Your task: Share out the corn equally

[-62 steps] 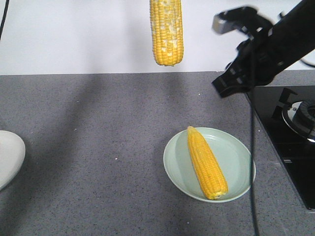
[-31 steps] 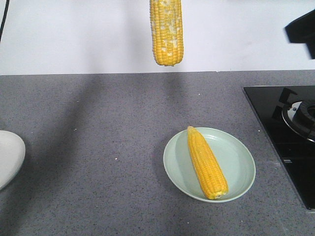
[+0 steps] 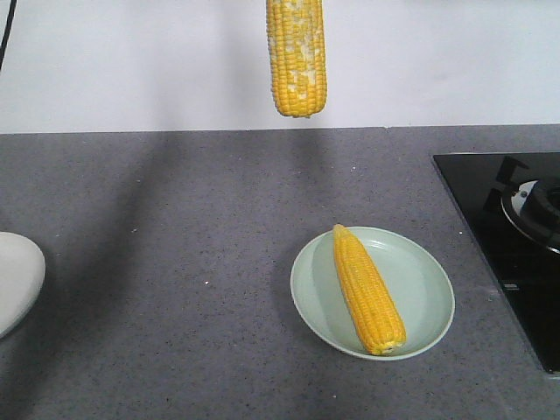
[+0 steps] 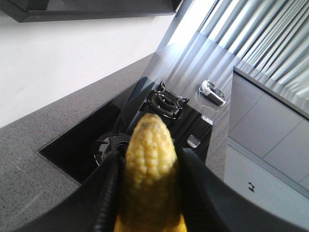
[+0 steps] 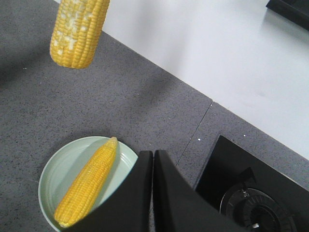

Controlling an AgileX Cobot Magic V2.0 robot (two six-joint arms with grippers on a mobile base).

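Observation:
A corn cob with whitish patches (image 3: pixel 296 57) hangs upright in the air above the counter, its top cut off by the frame's upper edge. In the left wrist view my left gripper (image 4: pixel 150 162) is shut on this corn cob (image 4: pixel 149 159), whose tapered tip pokes out between the black fingers (image 4: pixel 104 193). A second corn cob (image 3: pixel 367 289) lies diagonally on a pale green plate (image 3: pixel 424 289). High over that plate's (image 5: pixel 55 166) right side, my right gripper (image 5: pixel 152 153) is shut with nothing in it. From there the plated cob (image 5: pixel 87 186) and the hanging cob (image 5: pixel 77 31) both show.
A black gas stove (image 3: pixel 516 227) fills the counter's right end, with its burner (image 5: pixel 253 210) just right of my right gripper. The rounded edge of a white dish (image 3: pixel 13 280) shows at the far left. A white wall backs the grey counter (image 3: pixel 175 245).
The right arm has swung up and to the right, out of the front view. The hanging cob and the plated cob have stayed put.

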